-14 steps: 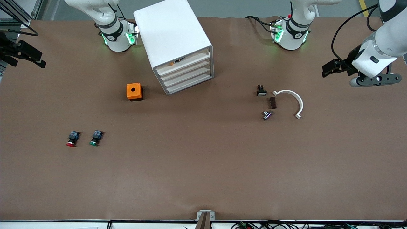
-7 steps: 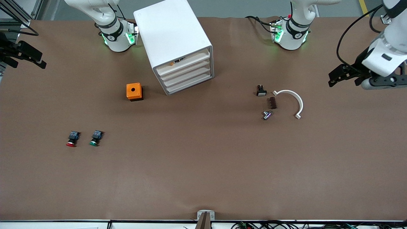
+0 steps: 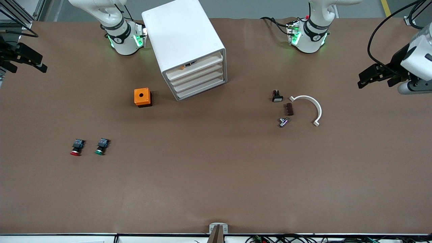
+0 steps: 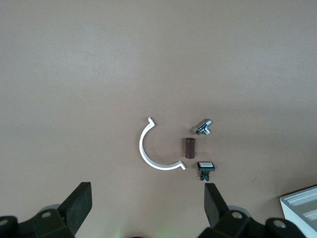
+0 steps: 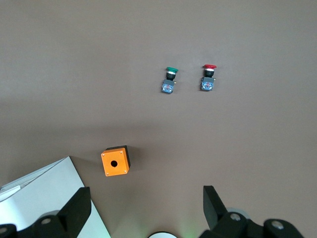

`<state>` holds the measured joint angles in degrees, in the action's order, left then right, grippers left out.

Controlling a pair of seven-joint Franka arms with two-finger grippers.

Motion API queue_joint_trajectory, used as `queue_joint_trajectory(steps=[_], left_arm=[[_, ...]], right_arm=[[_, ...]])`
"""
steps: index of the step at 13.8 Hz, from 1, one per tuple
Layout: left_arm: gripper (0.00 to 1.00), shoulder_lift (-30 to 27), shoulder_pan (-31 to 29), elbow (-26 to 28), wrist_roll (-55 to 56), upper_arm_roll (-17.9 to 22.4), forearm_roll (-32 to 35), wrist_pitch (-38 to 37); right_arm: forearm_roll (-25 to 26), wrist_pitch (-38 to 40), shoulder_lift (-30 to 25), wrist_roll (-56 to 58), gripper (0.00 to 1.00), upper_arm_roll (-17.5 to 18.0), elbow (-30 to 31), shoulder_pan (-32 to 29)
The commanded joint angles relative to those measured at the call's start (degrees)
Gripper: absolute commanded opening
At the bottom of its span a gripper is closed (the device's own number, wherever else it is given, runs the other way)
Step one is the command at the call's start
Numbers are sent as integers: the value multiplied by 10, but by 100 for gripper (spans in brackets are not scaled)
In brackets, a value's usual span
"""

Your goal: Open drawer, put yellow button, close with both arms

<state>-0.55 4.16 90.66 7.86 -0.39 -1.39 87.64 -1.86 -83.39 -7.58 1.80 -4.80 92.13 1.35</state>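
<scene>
flanking the cabinet [image 3: 184, 40]: orange box [image 3: 142, 97], white curved clip [image 3: 308, 107].

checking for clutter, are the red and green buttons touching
Apart. The right wrist view shows bare table between the red button and the green button; the front view shows the same gap.

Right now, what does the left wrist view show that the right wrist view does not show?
Only the left wrist view shows the white curved bracket, the brown block, the metal fitting and the white-capped button. Only the right wrist view shows the orange box, the green button and the red button. Both show the brown table and part of the white cabinet.
</scene>
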Motion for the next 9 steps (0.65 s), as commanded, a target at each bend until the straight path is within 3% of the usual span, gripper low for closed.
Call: queue_joint_trajectory(steps=[1, 9], left_arm=[[100, 14, -2, -22, -9, -2, 11, -17], [100, 18, -3, -22, -1, -2, 9, -17]], right_arm=[[0, -2, -15, 8, 100, 3, 11, -9], [21, 2, -17, -34, 100, 11, 19, -4]])
